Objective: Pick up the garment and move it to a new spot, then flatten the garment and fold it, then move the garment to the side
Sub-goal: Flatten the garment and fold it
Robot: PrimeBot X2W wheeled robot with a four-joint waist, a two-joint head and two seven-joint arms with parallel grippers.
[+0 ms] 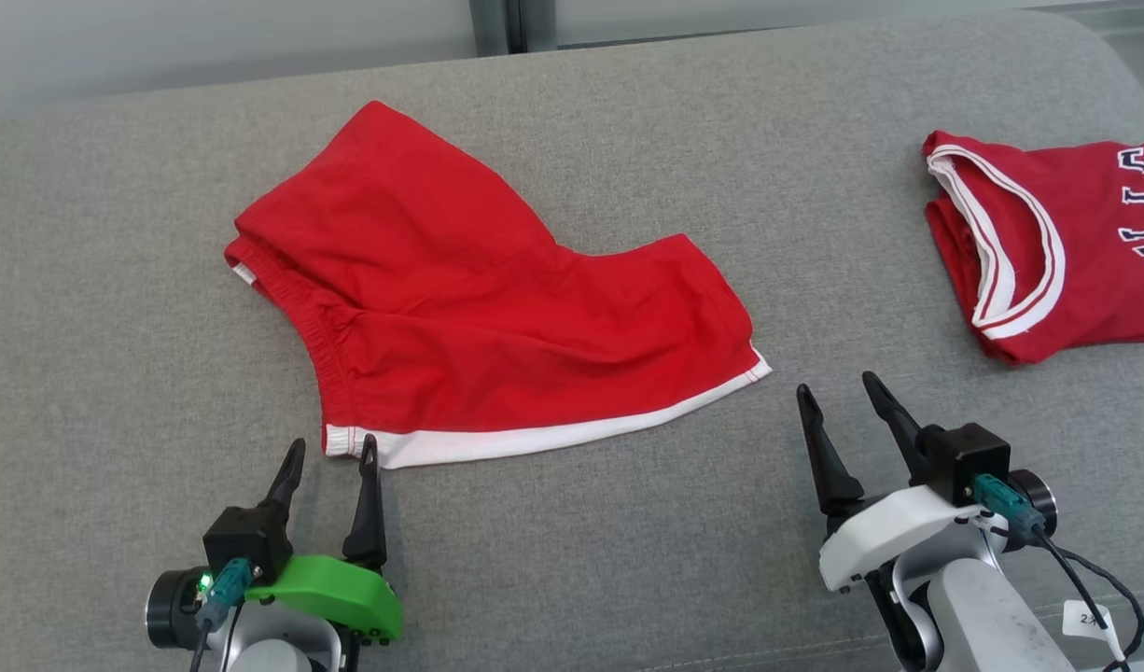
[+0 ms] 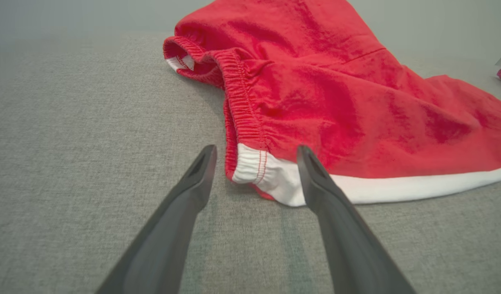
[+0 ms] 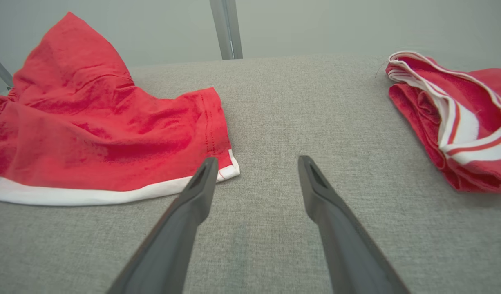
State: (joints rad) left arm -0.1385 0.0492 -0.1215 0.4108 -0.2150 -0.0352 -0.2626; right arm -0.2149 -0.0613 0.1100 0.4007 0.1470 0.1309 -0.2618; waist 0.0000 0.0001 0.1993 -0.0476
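**Both grippers standing wide beside the red shorts**

The red shorts (image 1: 479,299) are lying spread on the gray cushion (image 1: 572,560), left of the middle. The waistband is pointing to the robot's left and a white hem is running along the near edge. The left gripper (image 1: 333,441) is sitting low at the shorts' near left corner, fingers spread wide and holding nothing. In the left wrist view the white corner is showing between its fingertips, but I cannot tell whether a finger is touching the cloth. The right gripper (image 1: 836,384) is hanging just beside the near right corner, also wide and empty. A folded red jersey (image 1: 1076,243) is lying well apart at the right.
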